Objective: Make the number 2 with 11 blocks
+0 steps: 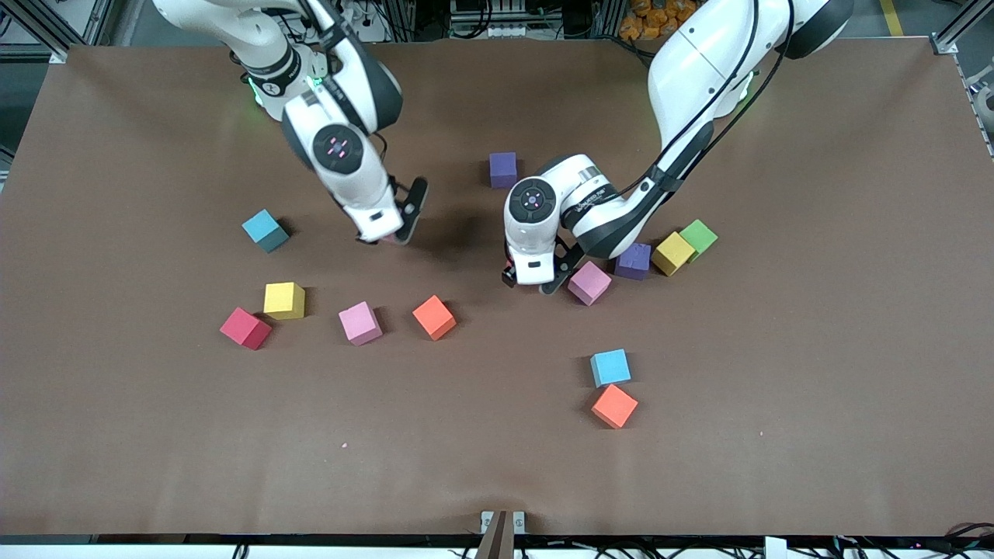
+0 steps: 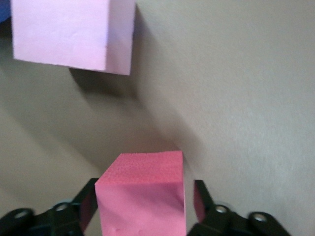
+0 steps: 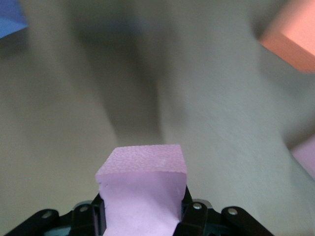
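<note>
Two arms: leaning down over table
Left gripper: fingers apart, straddling deep-pink cube on table
Right gripper: clamping pale-pink cube, hanging above table
Nearby: another pink cube crowding left gripper

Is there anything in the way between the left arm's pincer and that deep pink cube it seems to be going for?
Nothing visible. In the left wrist view the deep pink cube already sits between the left pincer fingers, with small gaps either side. A lighter pink cube lies close beside it on the table, but not between them.
</note>
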Motion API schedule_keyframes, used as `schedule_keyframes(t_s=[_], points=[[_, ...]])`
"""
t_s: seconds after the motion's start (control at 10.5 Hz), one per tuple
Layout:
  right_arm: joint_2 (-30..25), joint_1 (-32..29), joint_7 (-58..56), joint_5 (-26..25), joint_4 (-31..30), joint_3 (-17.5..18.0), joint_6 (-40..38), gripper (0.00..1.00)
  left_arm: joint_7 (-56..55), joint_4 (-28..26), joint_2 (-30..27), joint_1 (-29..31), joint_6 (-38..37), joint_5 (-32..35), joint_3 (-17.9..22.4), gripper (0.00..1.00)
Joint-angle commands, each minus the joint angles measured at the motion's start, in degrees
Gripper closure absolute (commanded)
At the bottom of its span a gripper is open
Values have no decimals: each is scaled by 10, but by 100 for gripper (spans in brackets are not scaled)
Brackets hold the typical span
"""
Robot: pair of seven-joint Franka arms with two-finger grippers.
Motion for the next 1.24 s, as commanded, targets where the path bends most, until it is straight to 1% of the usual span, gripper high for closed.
schedule_keyframes(t_s=[0.0,0.19,0.29,0.48,0.57,0.76,0.86,0.95,1.14], points=[[-29,48,-67,3,-27,-4,26,76,-111,-35,-23,3,0,22,0,76],[-23,59,-148,2,-30,-4,48,76,-163,-87,-61,4,-2,22,0,85],[-21,64,-173,3,-30,-3,55,77,-181,-113,-80,5,-2,22,-1,87],[-18,94,-175,3,-38,-3,75,77,-209,-159,-118,6,-2,22,-3,92],[-12,97,-173,4,-42,-3,85,77,-216,-181,-133,6,-1,21,-3,94],[12,106,-172,9,-42,-1,113,77,-246,-212,-158,6,0,14,-7,95],[20,111,-170,10,-42,-1,119,77,-286,-227,-164,6,0,13,-18,95],[29,118,-168,24,-42,0,119,79,-317,-243,-165,7,3,13,-28,97],[40,142,-168,97,-42,-1,120,80,-363,-266,-169,7,22,13,-42,100]])
